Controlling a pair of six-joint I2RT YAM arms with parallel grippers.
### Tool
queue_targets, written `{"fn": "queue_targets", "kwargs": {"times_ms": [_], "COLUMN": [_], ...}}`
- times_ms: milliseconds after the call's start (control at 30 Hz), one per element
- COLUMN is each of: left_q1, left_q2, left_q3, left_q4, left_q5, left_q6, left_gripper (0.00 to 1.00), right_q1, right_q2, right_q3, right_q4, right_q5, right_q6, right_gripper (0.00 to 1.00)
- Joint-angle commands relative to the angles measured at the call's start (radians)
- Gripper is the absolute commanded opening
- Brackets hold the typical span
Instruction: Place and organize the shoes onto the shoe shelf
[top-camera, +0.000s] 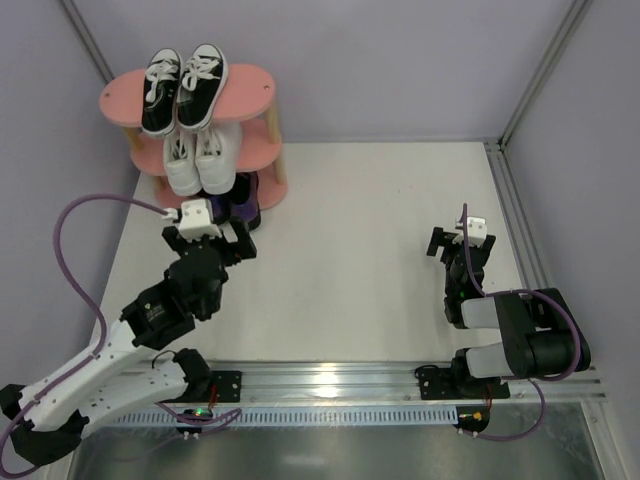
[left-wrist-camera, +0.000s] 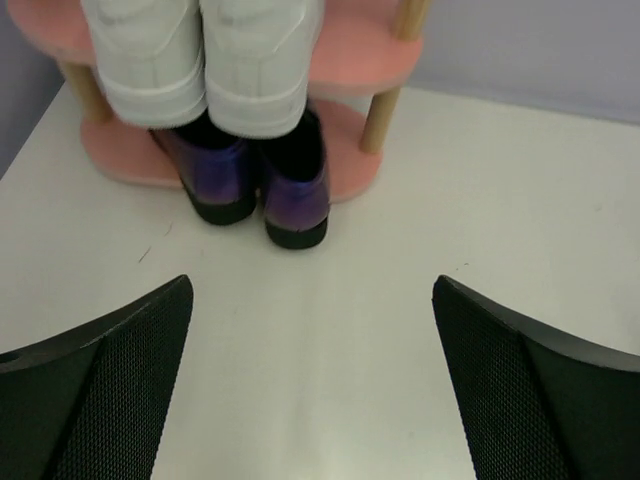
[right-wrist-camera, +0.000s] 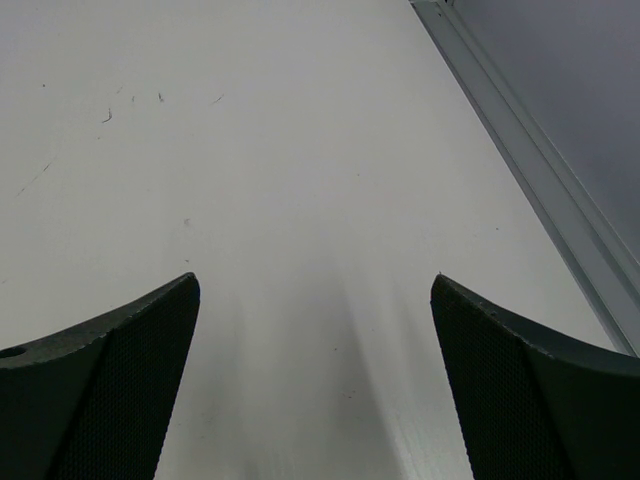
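Note:
The pink shoe shelf (top-camera: 258, 92) stands at the far left. The black canvas sneakers (top-camera: 185, 85) lie side by side on its top board. The white sneakers (top-camera: 197, 156) sit on the middle board, heels over the edge. The purple-black glossy shoes (left-wrist-camera: 255, 180) sit on the bottom board (left-wrist-camera: 350, 170), heels sticking out toward me. My left gripper (top-camera: 212, 240) is open and empty just in front of the purple shoes (top-camera: 245, 208); its fingers (left-wrist-camera: 110, 390) frame bare table. My right gripper (top-camera: 462, 245) is open and empty at the right, over bare table (right-wrist-camera: 310, 200).
A metal rail (top-camera: 515, 225) runs along the table's right edge, also in the right wrist view (right-wrist-camera: 530, 150). Grey walls enclose the back and sides. A purple cable (top-camera: 75, 270) loops off the left arm. A wooden shelf post (left-wrist-camera: 382, 115) stands beside the purple shoes.

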Motion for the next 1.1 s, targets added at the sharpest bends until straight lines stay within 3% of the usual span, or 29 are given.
{"fn": "queue_targets", "kwargs": {"times_ms": [0,133,167,200,300,333,367,433,533,667,900,1067], "left_q1": [-0.019,-0.018,-0.016,-0.013,0.083,0.13,0.24,0.325,0.387,0.513,0.516,0.478], "left_q2": [-0.069,-0.138,-0.15,-0.162,-0.106,-0.074,-0.042,0.067,0.169,0.372,0.529,0.473], "left_q3": [-0.125,-0.37,-0.423,-0.533,-0.605,-0.591,-0.576,-0.554,-0.548,-0.466,-0.432,-0.401], "left_q4": [0.014,0.213,0.404,0.518,0.619,0.576,0.492,0.499,0.66,0.683,0.902,0.769], "left_q5": [-0.184,-0.351,-0.389,-0.391,-0.306,-0.257,-0.147,-0.062,-0.022,0.118,0.202,0.333], "left_q6": [-0.096,0.001,0.046,0.135,0.066,-0.058,-0.106,-0.16,-0.122,-0.122,0.058,0.021], "left_gripper": [1.0,1.0,1.0,1.0,1.0,1.0,1.0,1.0,1.0,1.0,1.0,0.95], "right_q1": [-0.002,-0.002,-0.002,-0.004,-0.002,-0.004,-0.004,-0.002,-0.002,-0.004,-0.002,-0.004], "right_q2": [-0.012,-0.014,-0.012,-0.012,-0.012,-0.014,-0.012,-0.012,-0.012,-0.014,-0.012,-0.014], "right_q3": [0.013,0.013,0.013,0.013,0.013,0.013,0.015,0.015,0.013,0.013,0.013,0.013], "right_q4": [0.077,0.077,0.075,0.077,0.077,0.077,0.077,0.077,0.075,0.075,0.075,0.077], "right_q5": [-0.008,-0.008,-0.008,-0.008,-0.008,-0.008,-0.008,-0.008,-0.008,-0.008,-0.008,-0.008], "right_q6": [0.02,0.02,0.02,0.02,0.02,0.02,0.02,0.02,0.02,0.02,0.02,0.02], "right_gripper": [0.97,0.97,0.97,0.97,0.97,0.97,0.97,0.97,0.97,0.97,0.97,0.97]}}
